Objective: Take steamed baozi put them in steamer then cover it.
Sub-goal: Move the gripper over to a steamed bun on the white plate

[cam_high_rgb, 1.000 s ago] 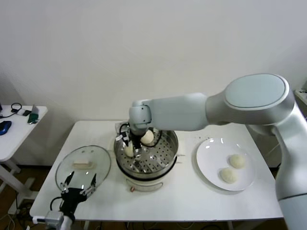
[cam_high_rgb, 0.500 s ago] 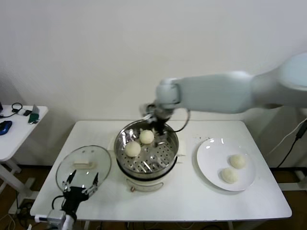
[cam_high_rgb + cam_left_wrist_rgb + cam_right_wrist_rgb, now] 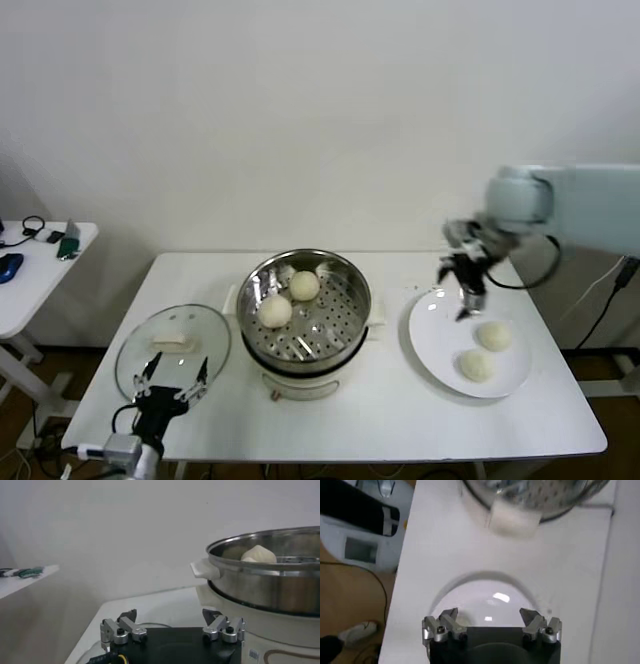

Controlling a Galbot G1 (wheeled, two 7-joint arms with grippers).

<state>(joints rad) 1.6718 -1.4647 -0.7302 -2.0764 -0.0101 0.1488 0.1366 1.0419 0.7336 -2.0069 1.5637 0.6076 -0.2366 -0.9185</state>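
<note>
Two baozi [image 3: 494, 336] lie on the white plate [image 3: 428, 335] at the right of the desk [image 3: 400, 420]; two more [image 3: 290, 297] already sit on the perforated floor of the steamer [image 3: 345, 345] in the middle. The buns look soft, light and smooth-skinned, so they should dent or tear under a hard squeeze. A gentle hold across the widest part of the dome, jaws coming down from above on either side, seems the safest way to lift one without marking it. They are round and may roll a little on the flat plate if nudged off-centre.

The cover [image 3: 172, 345] lies flat on the desk to the left of the steamer, handle up. Being glass with a metal rim it is likely heavier, stiff and breakable; its flat cream handle is the obvious place to take it.

The right arm reaches in from the right, its pincer [image 3: 464, 288] pointing down over the far left edge of the plate, just short of the farther bun. Its jaws stand wide apart and carry nothing; in the right wrist view the plate's rim shows between them.

The left pincer [image 3: 168, 385] waits at the near left of the desk, at the near edge of the cover, also spread wide and empty, facing the back wall.
</note>
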